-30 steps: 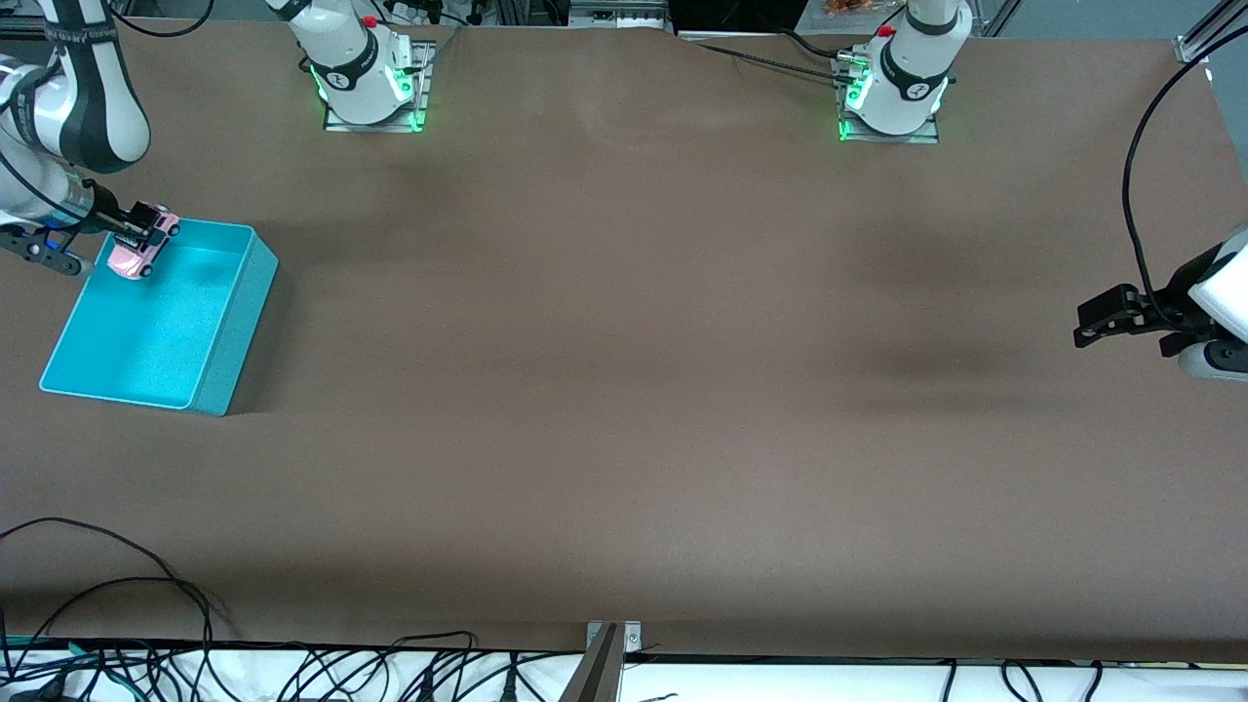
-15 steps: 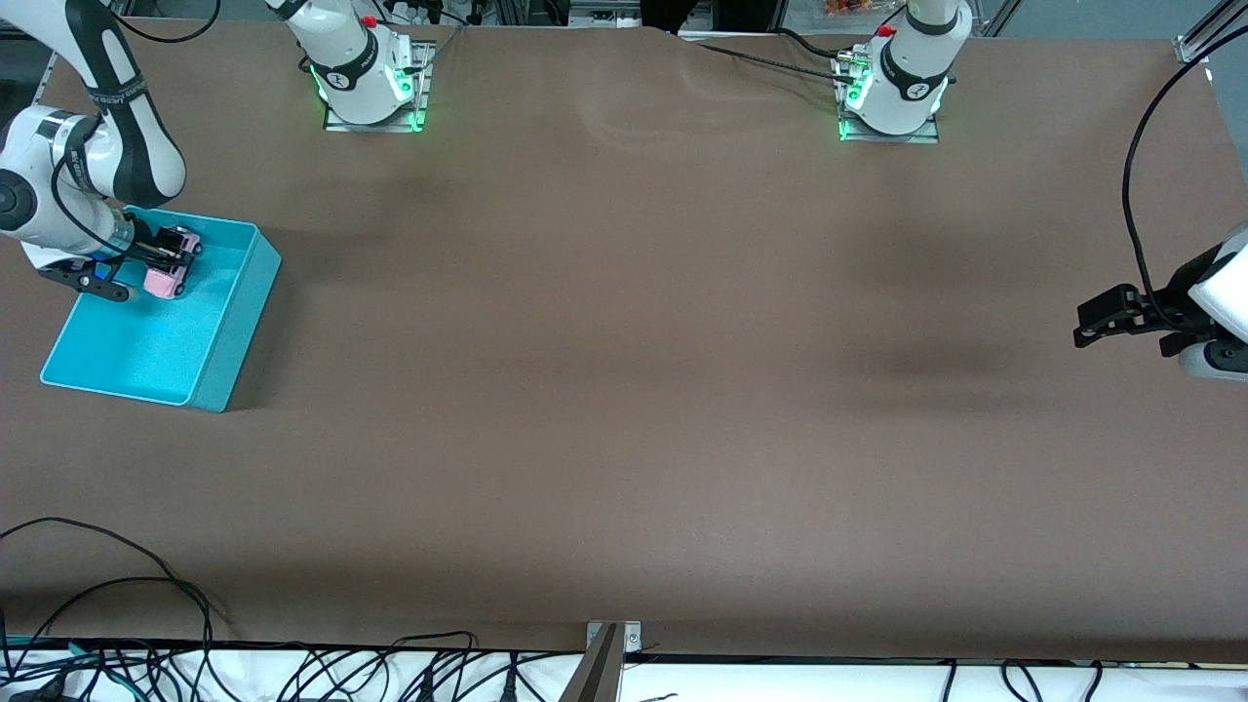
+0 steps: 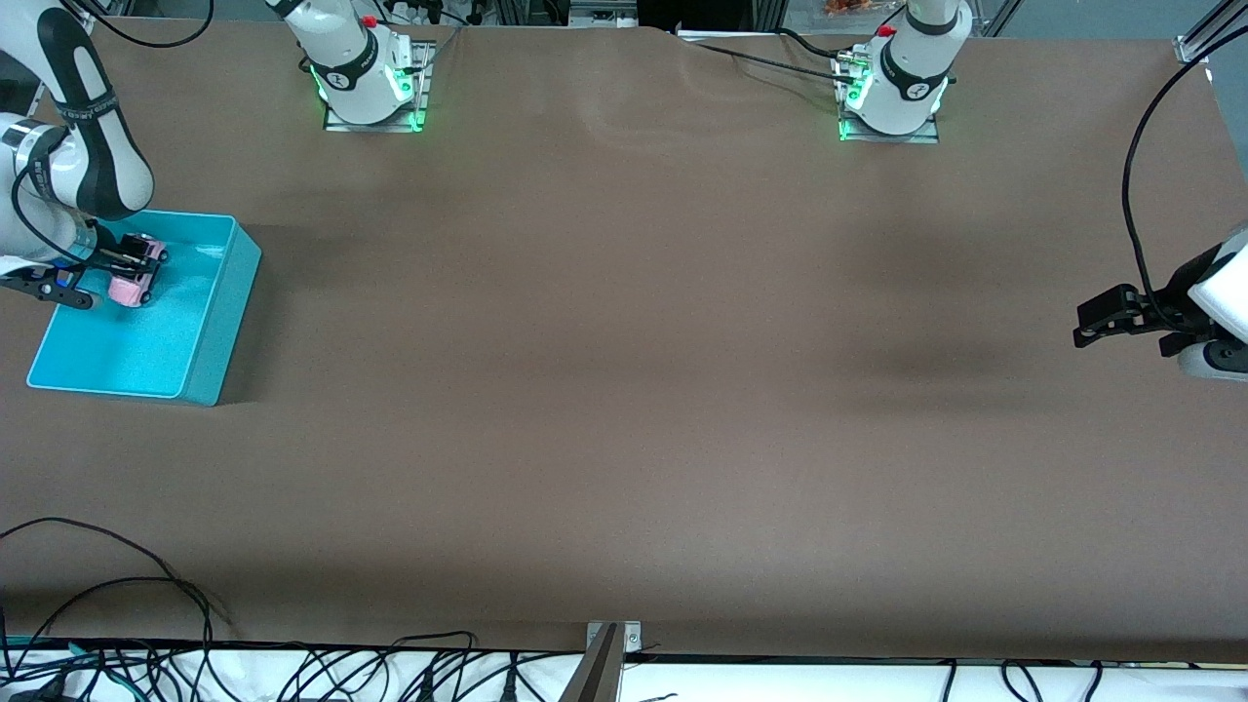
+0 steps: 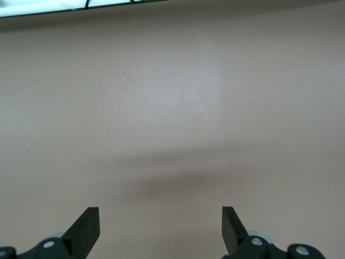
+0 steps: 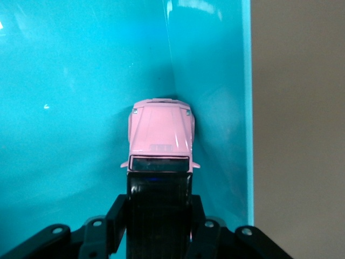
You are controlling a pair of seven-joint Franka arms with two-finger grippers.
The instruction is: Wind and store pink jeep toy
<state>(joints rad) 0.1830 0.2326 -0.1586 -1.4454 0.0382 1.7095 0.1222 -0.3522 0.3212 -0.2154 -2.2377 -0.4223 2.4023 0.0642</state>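
Note:
The pink jeep toy point(image 3: 135, 280) is inside the turquoise bin point(image 3: 216, 322), near the bin's wall that lies farthest from the front camera. My right gripper point(image 3: 125, 261) is shut on the jeep's black roof. In the right wrist view the pink jeep toy point(image 5: 160, 135) points its hood along the bin wall point(image 5: 215, 81), with the right gripper point(image 5: 159, 215) clamped on its rear half. I cannot tell whether its nose touches the wall. My left gripper point(image 3: 1084, 330) waits open over bare table at the left arm's end; the left gripper point(image 4: 160, 227) holds nothing.
The brown table top point(image 3: 624, 390) spreads between the bin and the left arm. Both arm bases point(image 3: 366, 78) stand along the edge farthest from the front camera. Cables point(image 3: 117, 585) trail at the near edge.
My right gripper has carried the jeep lower into the bin. The bin itself has slid a little toward the right arm's end of the table. The left arm has stayed still.

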